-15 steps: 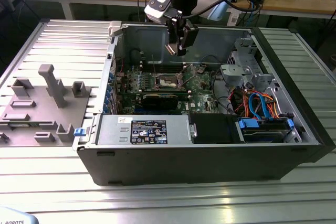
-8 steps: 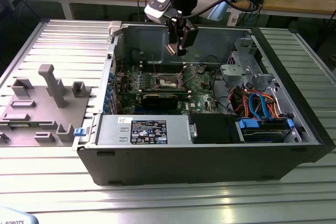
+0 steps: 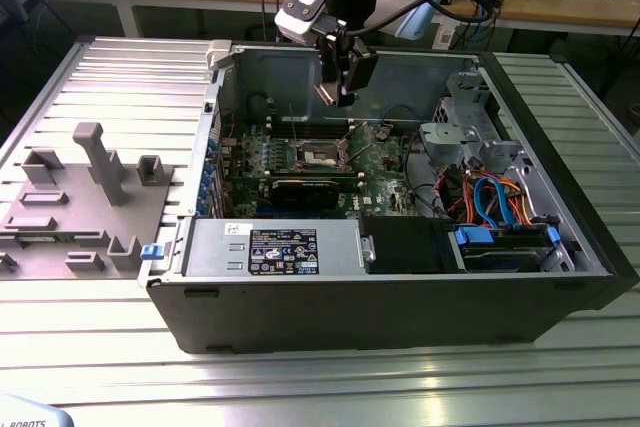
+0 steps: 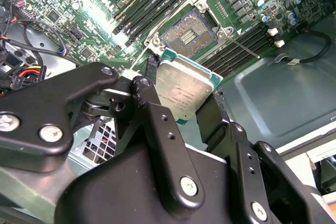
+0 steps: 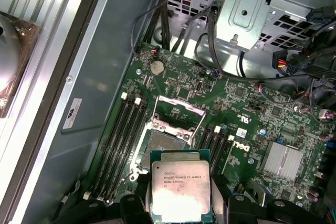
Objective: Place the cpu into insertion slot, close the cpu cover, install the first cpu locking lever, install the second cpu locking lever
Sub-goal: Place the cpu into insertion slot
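Note:
My gripper [image 3: 340, 82] hangs over the open computer case, shut on the cpu [image 4: 184, 87], a square chip with a silver-grey top, held by two opposite edges. In both wrist views the cpu [image 5: 180, 184] floats above the green motherboard, a little off to one side of the insertion slot [image 5: 160, 142]. The insertion slot [image 4: 188, 34] lies bare, its dark pin field showing. The cpu cover [image 5: 178, 109], a thin silver frame, stands swung open at the slot's far side. A thin locking lever rod [image 4: 245, 47] juts out beside the slot.
Black memory slots [image 5: 123, 135] flank the socket. A metal drive cage [image 3: 460, 127] and bundled cables [image 3: 490, 197] fill the case's right in the exterior view. The power supply [image 3: 290, 247] sits at the front. A grey fixture [image 3: 90, 187] stands outside on the left.

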